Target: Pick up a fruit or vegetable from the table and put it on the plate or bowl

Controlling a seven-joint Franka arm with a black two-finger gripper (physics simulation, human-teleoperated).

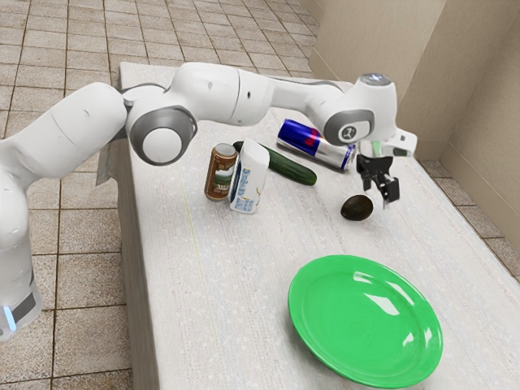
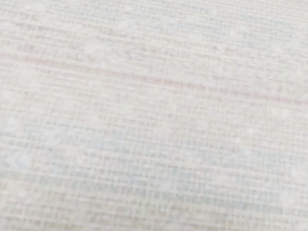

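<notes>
A dark brown-green avocado [image 1: 357, 207] lies on the table [image 1: 244, 276], past the far rim of the green plate [image 1: 366, 318]. A long dark green cucumber [image 1: 278, 163] rests further back, behind a carton. My black gripper [image 1: 380, 192] hangs low, just to the exterior view's right of the avocado and slightly behind it. It is open, with nothing between its fingers. The plate sits bare near the table's front edge. Through the wrist camera I see the pale table surface [image 2: 154, 115] from close up.
A blue and red drink can [image 1: 317, 145] lies on its side behind the avocado. A white carton [image 1: 249, 177] and a brown can [image 1: 220, 171] stand upright in front of the cucumber. Beige walls close in at the back right. The table's edges drop to a tiled floor.
</notes>
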